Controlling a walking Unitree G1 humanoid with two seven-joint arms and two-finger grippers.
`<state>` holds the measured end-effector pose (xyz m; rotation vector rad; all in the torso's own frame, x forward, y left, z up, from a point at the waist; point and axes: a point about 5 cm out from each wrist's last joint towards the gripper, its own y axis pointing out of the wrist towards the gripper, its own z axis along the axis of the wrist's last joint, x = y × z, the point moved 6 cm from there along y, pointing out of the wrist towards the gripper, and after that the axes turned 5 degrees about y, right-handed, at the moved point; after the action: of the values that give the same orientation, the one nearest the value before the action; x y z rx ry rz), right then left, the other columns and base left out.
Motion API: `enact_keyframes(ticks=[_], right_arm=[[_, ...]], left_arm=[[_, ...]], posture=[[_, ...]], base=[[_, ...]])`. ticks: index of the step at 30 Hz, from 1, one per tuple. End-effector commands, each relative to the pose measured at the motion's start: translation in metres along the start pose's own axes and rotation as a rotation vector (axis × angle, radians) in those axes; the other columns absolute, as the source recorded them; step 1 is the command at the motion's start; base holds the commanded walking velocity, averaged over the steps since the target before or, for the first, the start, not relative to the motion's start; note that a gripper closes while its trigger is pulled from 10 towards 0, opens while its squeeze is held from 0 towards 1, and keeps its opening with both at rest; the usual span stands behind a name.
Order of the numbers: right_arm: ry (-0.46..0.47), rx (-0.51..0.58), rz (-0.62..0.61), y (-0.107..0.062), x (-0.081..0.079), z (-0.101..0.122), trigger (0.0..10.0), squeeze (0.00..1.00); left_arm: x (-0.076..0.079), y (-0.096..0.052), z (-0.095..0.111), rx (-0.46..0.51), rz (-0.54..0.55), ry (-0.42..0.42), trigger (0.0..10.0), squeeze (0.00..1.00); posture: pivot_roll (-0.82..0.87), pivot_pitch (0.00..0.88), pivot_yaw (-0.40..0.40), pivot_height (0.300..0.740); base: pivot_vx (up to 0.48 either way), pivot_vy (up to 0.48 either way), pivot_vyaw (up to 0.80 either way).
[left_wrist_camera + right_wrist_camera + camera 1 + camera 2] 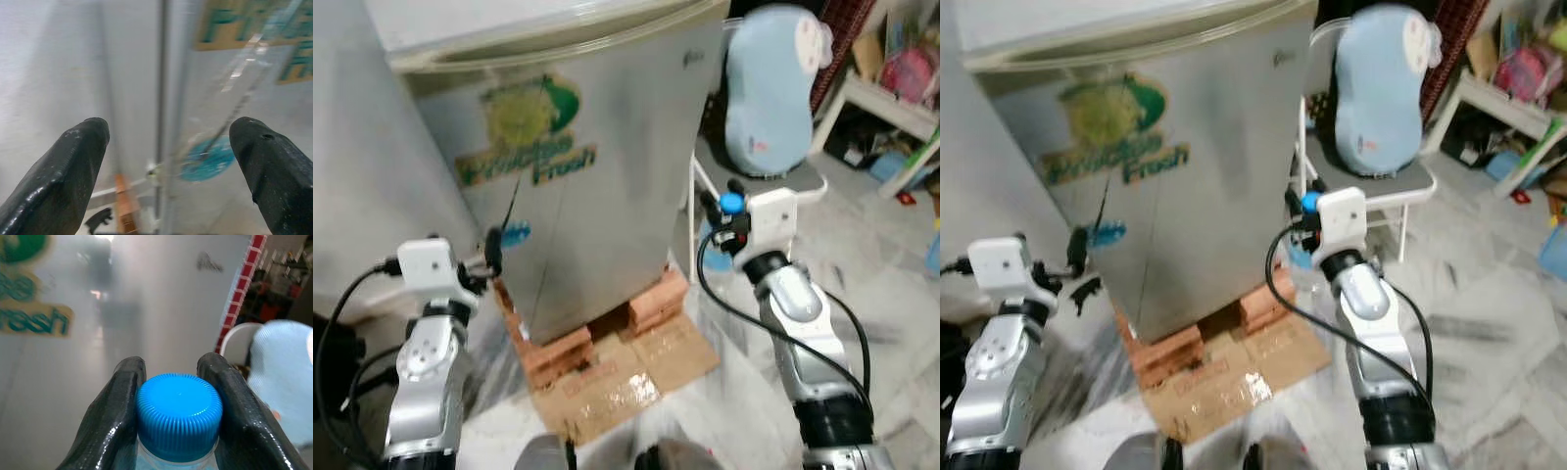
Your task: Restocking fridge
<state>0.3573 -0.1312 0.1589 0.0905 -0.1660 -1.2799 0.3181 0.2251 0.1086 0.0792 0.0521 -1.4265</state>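
A: Blue cap (178,416) first. The right claw (177,411) is pinching a clear bottle (171,461) just under that cap, one black finger (110,421) pressing each side. In the head view the bottle is hanging below the right claw, just off the fridge's (597,176) right front corner.

B: And the left claw (168,171)?

A: Spread wide, holding nothing. It is sitting near the opposite front edge of the fridge, a blue round sticker (208,164) just ahead of it between the fingertips.

B: Which step, in your judgement?

A: Door (1185,196) is closed, bottle is in hand, so the approach looks done and the opening not yet begun. I am reading this as the start of the door-opening step. Next move is calling for the left claw to find an edge or handle recess to hook and pull, while the right claw is keeping the bottle out of the door's swing.

B: What are the views adding to one another?

A: Right wrist view is giving the grip: cap ridges, finger contact. Left wrist view is showing the dark vertical seam (161,98) along the door edge, straight ahead of that claw. Head views are giving the setting: fridge standing on bricks (558,348) over cardboard (626,382), and a white chair (773,186) carrying a pale blue cushion (769,88) beyond the right claw.
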Motion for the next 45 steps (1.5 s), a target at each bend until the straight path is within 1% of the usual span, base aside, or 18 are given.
enact_keyframes(ticks=[1, 5, 6, 9, 10, 19, 26, 32, 33, 34, 35, 36, 37, 38, 39, 40, 43, 45], right_arm=[[-0.011, 0.040, 0.001, 0.003, 0.002, 0.012, 10.0, 0.00], [-0.020, 0.042, 0.006, 0.004, 0.003, 0.014, 10.0, 0.00], [-0.020, 0.042, 0.006, 0.004, 0.003, 0.014, 10.0, 0.00], [-0.031, 0.046, 0.006, 0.003, 0.005, 0.017, 10.0, 0.00], [-0.035, 0.046, 0.005, 0.002, 0.006, 0.018, 10.0, 0.00], [-0.067, 0.043, 0.002, -0.004, 0.011, 0.022, 10.0, 0.00], [-0.089, 0.032, -0.003, -0.010, 0.015, 0.023, 10.0, 0.00], [-0.098, 0.032, 0.005, -0.009, 0.014, 0.025, 10.0, 0.00], [-0.102, 0.031, 0.008, -0.009, 0.014, 0.025, 10.0, 0.00], [-0.102, 0.031, 0.008, -0.009, 0.014, 0.025, 10.0, 0.00], [-0.105, 0.028, 0.008, -0.010, 0.015, 0.025, 10.0, 0.00], [-0.106, 0.027, 0.008, -0.010, 0.015, 0.025, 10.0, 0.00], [-0.108, 0.026, 0.006, -0.010, 0.016, 0.025, 10.0, 0.00], [-0.108, 0.026, 0.006, -0.010, 0.016, 0.025, 10.0, 0.00], [-0.110, 0.025, 0.003, -0.010, 0.017, 0.025, 10.0, 0.00], [-0.110, 0.025, 0.003, -0.010, 0.017, 0.025, 10.0, 0.00], [-0.114, 0.018, -0.007, -0.009, 0.018, 0.023, 10.0, 0.00], [-0.117, 0.017, -0.010, -0.009, 0.018, 0.023, 10.0, 0.00]], left_arm=[[-0.006, 0.006, 0.000, 0.003, 0.007, 0.013, 10.0, 0.00], [-0.005, 0.018, -0.002, -0.006, -0.025, 0.013, 10.0, 0.00], [-0.005, 0.018, -0.002, -0.006, -0.025, 0.013, 10.0, 0.00], [-0.005, 0.030, -0.003, -0.009, -0.039, 0.012, 10.0, 0.00], [-0.002, 0.036, -0.002, -0.004, -0.059, 0.011, 10.0, 0.00], [0.010, 0.061, 0.007, 0.024, -0.131, 0.014, 10.0, 0.00], [0.016, 0.073, 0.010, 0.026, -0.174, 0.017, 10.0, 0.00], [0.023, 0.082, 0.011, 0.021, -0.200, -0.001, 10.0, 0.00], [0.031, 0.084, 0.016, 0.033, -0.229, -0.026, 10.0, 0.00], [0.031, 0.084, 0.016, 0.033, -0.229, -0.026, 10.0, 0.00], [0.045, 0.084, 0.020, 0.043, -0.292, -0.051, 10.0, 0.00], [0.049, 0.083, 0.020, 0.045, -0.315, -0.058, 10.0, 0.00], [0.061, 0.080, 0.021, 0.050, -0.373, -0.074, 10.0, 0.00], [0.061, 0.080, 0.021, 0.050, -0.373, -0.074, 10.0, 0.00], [0.076, 0.075, 0.021, 0.048, -0.442, -0.082, 10.0, 0.00], [0.076, 0.075, 0.021, 0.048, -0.442, -0.082, 10.0, 0.00], [0.105, 0.061, 0.019, 0.041, -0.585, -0.102, 10.0, 0.00], [0.109, 0.059, 0.019, 0.040, -0.606, -0.107, 10.0, 0.00]], posture=[[0.03, 0.084, -0.047, 0.740], [0.02, 0.089, -0.051, 0.740], [0.02, 0.089, -0.051, 0.740], [0.00, 0.098, -0.054, 0.740], [-0.02, 0.103, -0.055, 0.740], [-0.08, 0.129, -0.049, 0.740], [-0.10, 0.141, -0.048, 0.740], [-0.12, 0.146, -0.057, 0.740], [-0.12, 0.146, -0.058, 0.740], [-0.12, 0.146, -0.058, 0.740], [-0.12, 0.144, -0.059, 0.740], [-0.12, 0.144, -0.059, 0.740], [-0.12, 0.144, -0.059, 0.740], [-0.12, 0.144, -0.059, 0.740], [-0.12, 0.143, -0.059, 0.740], [-0.12, 0.143, -0.059, 0.740], [-0.11, 0.140, -0.058, 0.740], [-0.11, 0.140, -0.058, 0.740]], base=[[0.000, 0.000, 0.00], [0.000, 0.000, 0.00], [0.000, 0.000, 0.00], [0.000, 0.000, 0.00], [0.000, 0.000, 0.00], [0.000, 0.000, 0.00], [0.000, 0.000, 0.00], [0.000, 0.000, 0.00], [0.000, 0.000, 0.00], [0.000, 0.000, 0.00], [0.000, 0.000, 0.00], [0.000, 0.000, 0.00], [0.000, 0.000, 0.00], [0.000, 0.000, 0.00], [0.000, 0.000, 0.00], [0.000, 0.000, 0.00], [0.000, 0.000, 0.00], [0.000, 0.000, 0.00]])
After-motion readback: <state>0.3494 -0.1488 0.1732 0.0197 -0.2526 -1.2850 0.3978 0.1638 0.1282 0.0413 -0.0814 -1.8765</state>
